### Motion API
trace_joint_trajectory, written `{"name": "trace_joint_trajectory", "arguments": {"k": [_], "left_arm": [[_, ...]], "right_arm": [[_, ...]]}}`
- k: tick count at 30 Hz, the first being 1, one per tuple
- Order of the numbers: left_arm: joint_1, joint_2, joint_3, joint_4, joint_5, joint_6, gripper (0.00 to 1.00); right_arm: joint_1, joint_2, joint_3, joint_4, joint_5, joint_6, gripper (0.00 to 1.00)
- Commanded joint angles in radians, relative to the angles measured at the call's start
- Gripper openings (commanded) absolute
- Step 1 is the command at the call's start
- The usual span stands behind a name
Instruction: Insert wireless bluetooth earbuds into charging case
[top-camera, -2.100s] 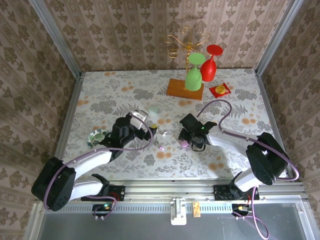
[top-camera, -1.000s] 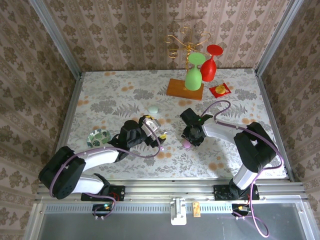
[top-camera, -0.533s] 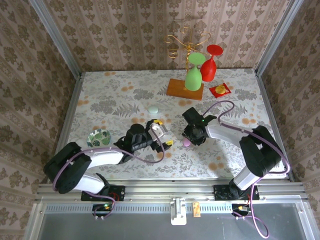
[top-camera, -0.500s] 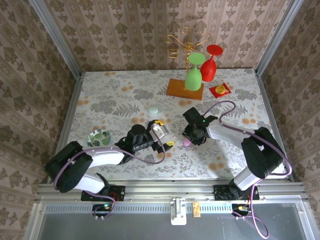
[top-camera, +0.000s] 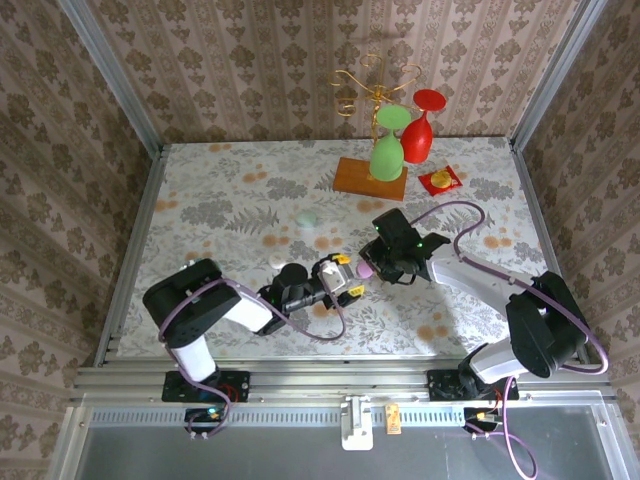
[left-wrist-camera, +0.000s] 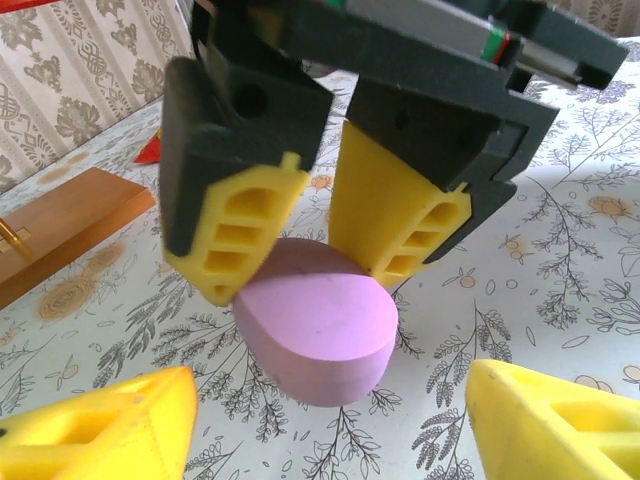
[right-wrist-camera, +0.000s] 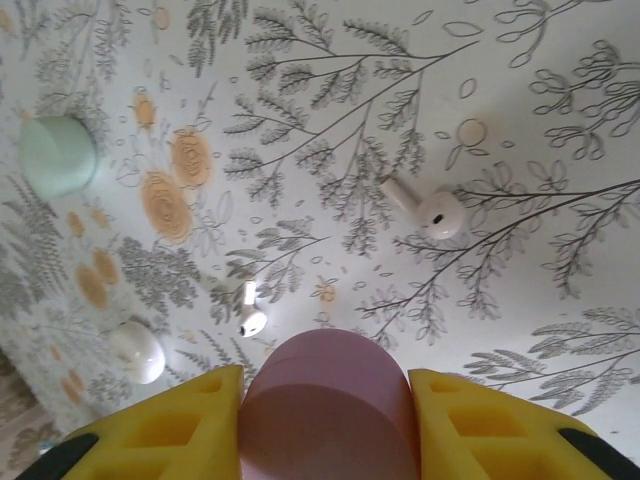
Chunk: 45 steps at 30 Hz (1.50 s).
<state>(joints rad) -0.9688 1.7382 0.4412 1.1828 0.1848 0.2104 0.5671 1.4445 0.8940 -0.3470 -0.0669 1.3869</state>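
Note:
My right gripper (right-wrist-camera: 325, 388) is shut on the purple oval charging case (right-wrist-camera: 328, 400) and holds it just above the table, as the left wrist view shows (left-wrist-camera: 315, 330). My left gripper (left-wrist-camera: 330, 430) faces it from close by. Its yellow fingertips (left-wrist-camera: 95, 430) stand apart on either side, below the case, touching nothing. From above, both grippers meet mid-table, left (top-camera: 348, 275) and right (top-camera: 380, 260), with the case (top-camera: 365, 270) between them. Two whitish earbuds lie on the cloth beyond the case, one (right-wrist-camera: 428, 210) far right and one (right-wrist-camera: 250, 318) nearer left.
A green oval case (top-camera: 306, 218) and a white one (top-camera: 277, 260) lie left of the grippers. At the back stand a wooden base (top-camera: 369, 178) with a gold rack, a green glass (top-camera: 388, 148) and a red glass (top-camera: 420, 128), plus an orange packet (top-camera: 440, 180).
My left arm has swung right along the table up to the right gripper, and its jaws have narrowed. My right gripper has shifted the purple case slightly up and left.

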Motion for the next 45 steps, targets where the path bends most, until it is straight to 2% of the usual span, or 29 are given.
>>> {"name": "trace_joint_trajectory", "arguments": {"k": [1,15,18,24,27,34,36,39,41,45], "left_arm": [[-0.012,0.022,0.03,0.091,-0.031,0.036,0.68],[-0.015,0.076,0.07,0.093,-0.121,0.118,0.52],[-0.015,0.085,0.07,0.092,-0.131,0.13,0.51],[-0.015,0.08,0.065,0.092,-0.141,0.136,0.36],[-0.011,0.055,0.056,0.091,-0.124,0.113,0.32],[0.054,-0.047,0.004,0.086,0.002,-0.003,0.31],[0.092,-0.08,-0.015,0.083,0.074,-0.053,0.31],[0.154,-0.134,-0.037,0.083,0.204,-0.128,0.29],[0.195,-0.171,-0.044,0.081,0.284,-0.179,0.28],[0.254,-0.26,-0.037,0.055,0.405,-0.249,0.28]], "right_arm": [[-0.006,-0.034,-0.01,0.037,-0.029,0.035,0.37],[-0.009,-0.014,-0.029,0.136,-0.121,0.083,0.37],[-0.009,-0.012,-0.028,0.152,-0.136,0.085,0.37],[-0.01,-0.014,-0.029,0.155,-0.143,0.08,0.38],[-0.019,-0.021,-0.029,0.151,-0.136,0.057,0.46],[-0.038,-0.14,-0.04,0.127,-0.067,-0.128,0.73],[-0.044,-0.189,-0.053,0.129,-0.054,-0.196,0.78],[-0.054,-0.259,-0.071,0.153,-0.059,-0.332,0.79],[-0.07,-0.293,-0.103,0.216,-0.123,-0.403,0.79],[-0.14,-0.304,-0.188,0.454,-0.402,-0.413,0.79]]}}
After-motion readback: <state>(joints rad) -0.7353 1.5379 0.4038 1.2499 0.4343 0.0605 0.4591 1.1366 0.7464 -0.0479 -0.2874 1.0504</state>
